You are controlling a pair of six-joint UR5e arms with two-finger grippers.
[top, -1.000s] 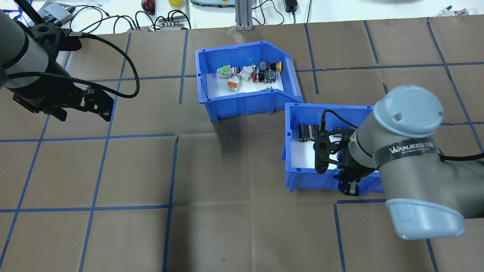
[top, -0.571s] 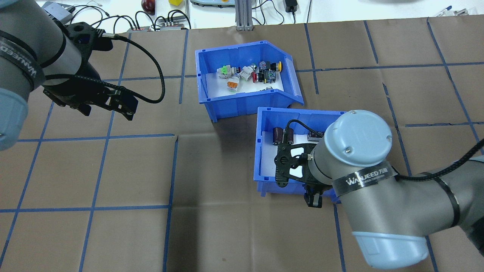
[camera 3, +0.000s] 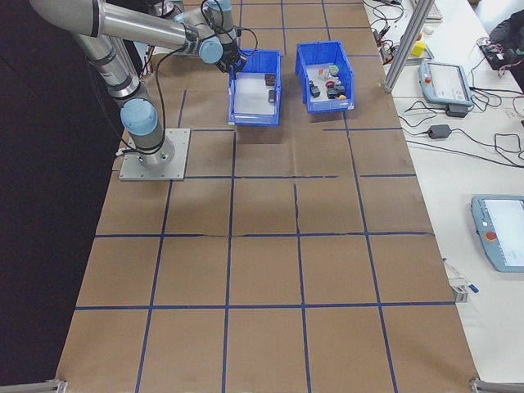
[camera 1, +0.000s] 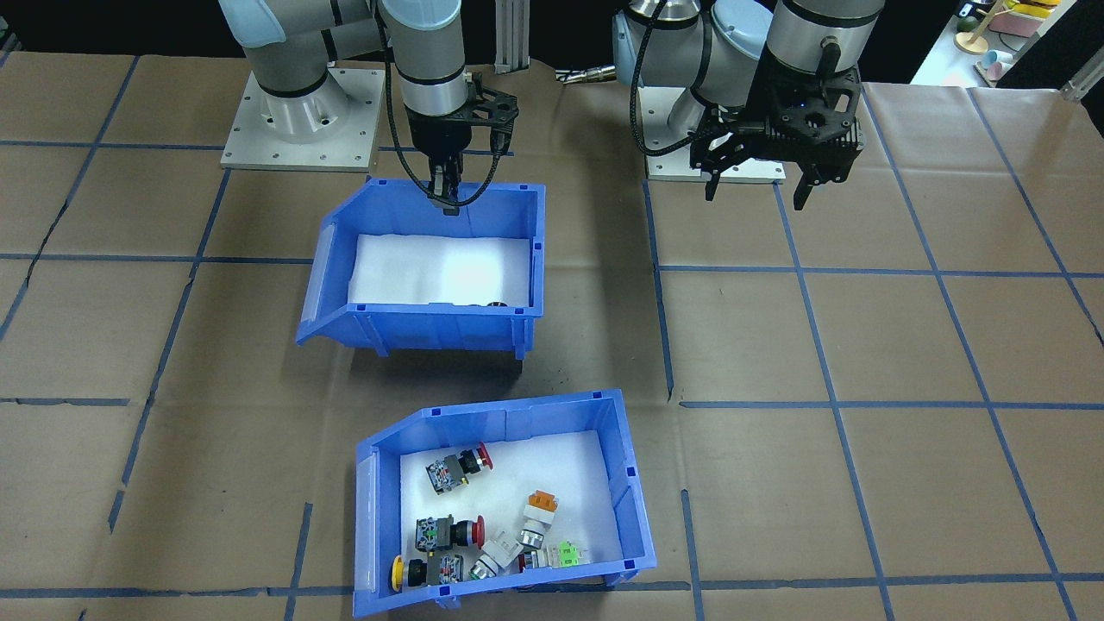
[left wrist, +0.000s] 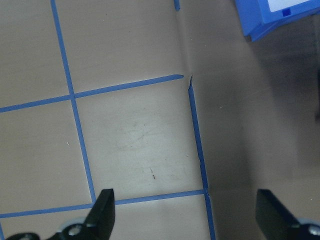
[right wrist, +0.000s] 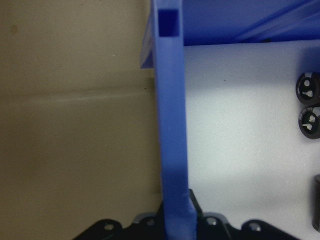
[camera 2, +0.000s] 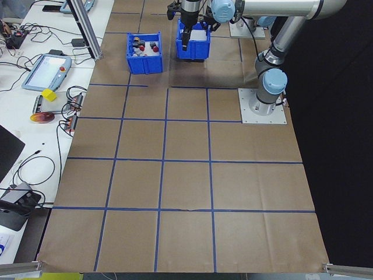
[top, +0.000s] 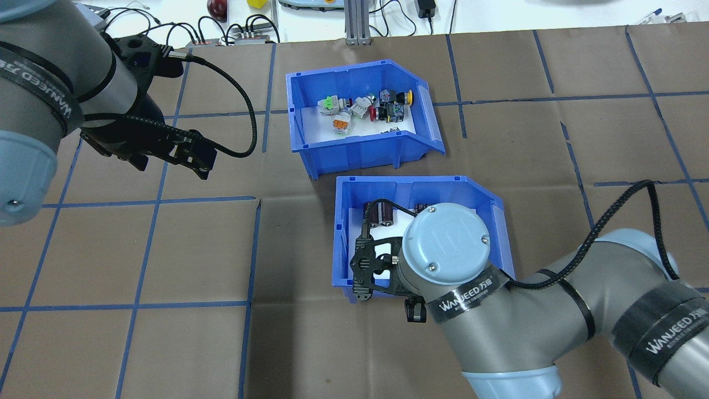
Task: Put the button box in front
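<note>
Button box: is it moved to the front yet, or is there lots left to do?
Not yet. Nothing looks done: the button box sits untouched, with no gripper on it. In hand: the right gripper has its jaws shut on the wall of the other blue bin. The left gripper hangs open and empty. Left: gripping and placing the button box.

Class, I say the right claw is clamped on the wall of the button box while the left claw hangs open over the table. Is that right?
Not quite. The right claw is clamped on the wall of the bin of dark cylinders, not the button box, as the overhead view shows. The left claw does hang open.
</note>
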